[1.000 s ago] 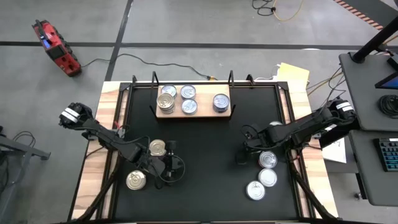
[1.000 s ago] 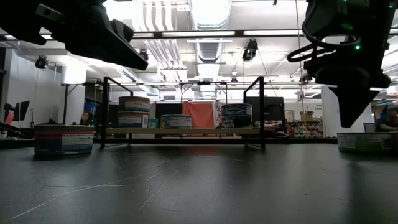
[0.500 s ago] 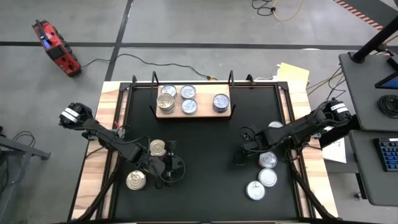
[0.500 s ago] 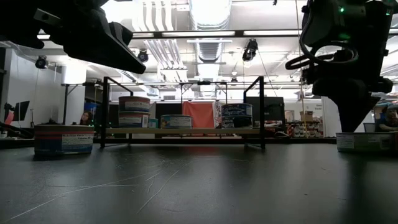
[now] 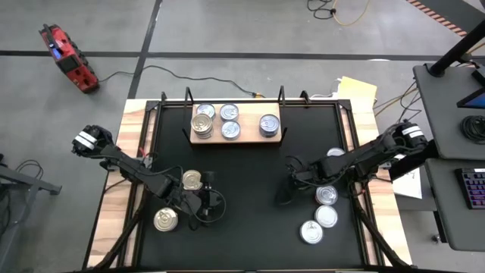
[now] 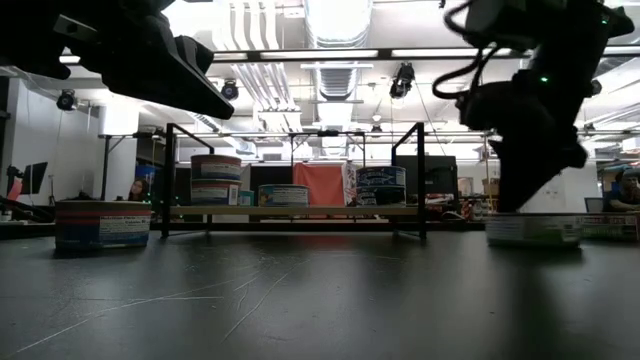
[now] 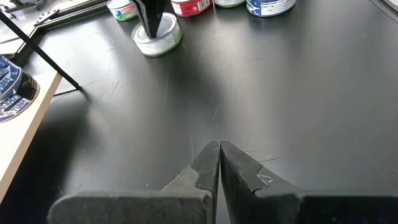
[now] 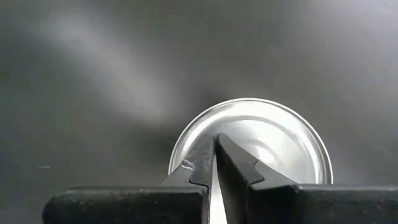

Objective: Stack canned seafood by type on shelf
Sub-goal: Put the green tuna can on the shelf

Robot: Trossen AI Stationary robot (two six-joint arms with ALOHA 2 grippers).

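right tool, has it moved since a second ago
Yes. In the high view the right tool, shut, has slid toward the left side, away from the silver cans beside it.

left arm reaches in from the table's left edge, its gripper (image 7: 219, 149) shut, low over the front-left area. right arm extends from the right edge toward centre, gripper (image 8: 215, 144) shut, pointing down.

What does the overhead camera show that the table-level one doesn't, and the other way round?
Only the overhead view shows can tops: two gold-topped cans near the left gripper, silver-topped cans by the right gripper. Only the table-level view shows the cans' side labels and the ceiling lights of the room behind. Both show the shelf holding cans.
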